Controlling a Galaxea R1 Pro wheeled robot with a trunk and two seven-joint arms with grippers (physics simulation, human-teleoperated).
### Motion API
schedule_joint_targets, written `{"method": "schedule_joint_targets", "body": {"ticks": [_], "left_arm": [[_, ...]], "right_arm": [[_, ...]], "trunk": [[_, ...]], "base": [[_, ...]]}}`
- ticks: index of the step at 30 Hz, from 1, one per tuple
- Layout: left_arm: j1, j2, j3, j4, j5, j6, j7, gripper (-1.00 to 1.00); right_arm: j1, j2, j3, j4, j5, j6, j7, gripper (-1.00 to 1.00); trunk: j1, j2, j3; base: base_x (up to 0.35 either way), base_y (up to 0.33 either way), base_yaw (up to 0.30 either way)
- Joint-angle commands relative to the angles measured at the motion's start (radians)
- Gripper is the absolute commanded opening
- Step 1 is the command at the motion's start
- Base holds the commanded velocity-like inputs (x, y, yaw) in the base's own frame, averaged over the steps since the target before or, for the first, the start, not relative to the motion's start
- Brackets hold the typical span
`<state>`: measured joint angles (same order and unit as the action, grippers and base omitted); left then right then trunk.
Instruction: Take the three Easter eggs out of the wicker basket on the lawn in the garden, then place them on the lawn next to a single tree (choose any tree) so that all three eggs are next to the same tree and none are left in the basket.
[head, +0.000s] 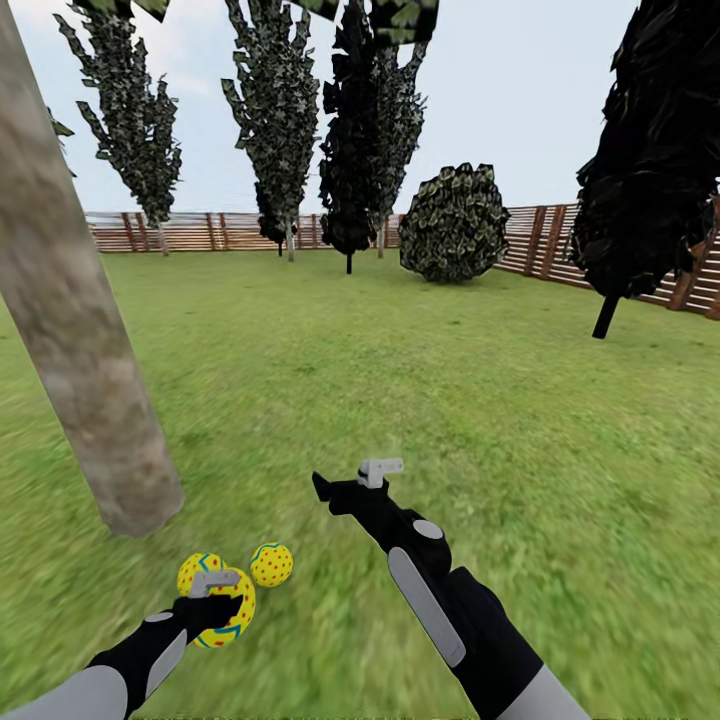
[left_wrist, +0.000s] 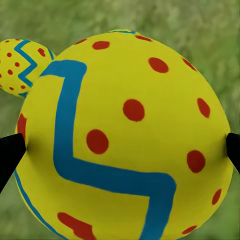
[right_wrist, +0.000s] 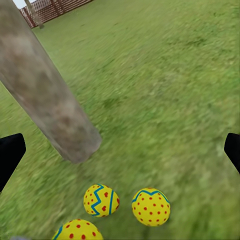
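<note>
While the left gripper (head: 215, 600) clasps the third Easter egg (left_wrist: 125, 140) between its black fingertips (left_wrist: 10, 152), low over the lawn (head: 400, 380), two more eggs (right_wrist: 101, 200) (right_wrist: 151, 206) lie on the grass just beside it, close to the foot of the mottled tree trunk (head: 90, 380). Judging by this grouping, the held egg is about to join them. Farther out, the right gripper (head: 372, 470) hovers spread and empty, looking down on the trunk base. No basket appears among the eggs.
</note>
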<state>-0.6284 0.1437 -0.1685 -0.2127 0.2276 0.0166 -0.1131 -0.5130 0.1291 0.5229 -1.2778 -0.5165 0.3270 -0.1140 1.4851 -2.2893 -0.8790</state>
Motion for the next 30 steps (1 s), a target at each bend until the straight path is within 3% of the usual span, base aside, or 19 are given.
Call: {"method": "schedule_joint_targets", "body": {"ticks": [1,30], "left_arm": [[-0.001,0.001,-0.008,-0.001,0.010,-0.003,0.000,-1.00],[-0.001,0.002,-0.008,-0.001,0.010,-0.010,-0.002,-1.00]], "right_arm": [[-0.001,0.000,0.002,-0.002,-0.011,0.003,-0.009,1.00],[-0.001,0.005,0.005,-0.002,-0.011,0.001,-0.009,1.00]], "trunk": [[0.004,-0.008,-0.006],[0.115,-0.211,-0.144]], "base": [[0.000,0.000,0.000],[0.000,0.000,0.000]]}}
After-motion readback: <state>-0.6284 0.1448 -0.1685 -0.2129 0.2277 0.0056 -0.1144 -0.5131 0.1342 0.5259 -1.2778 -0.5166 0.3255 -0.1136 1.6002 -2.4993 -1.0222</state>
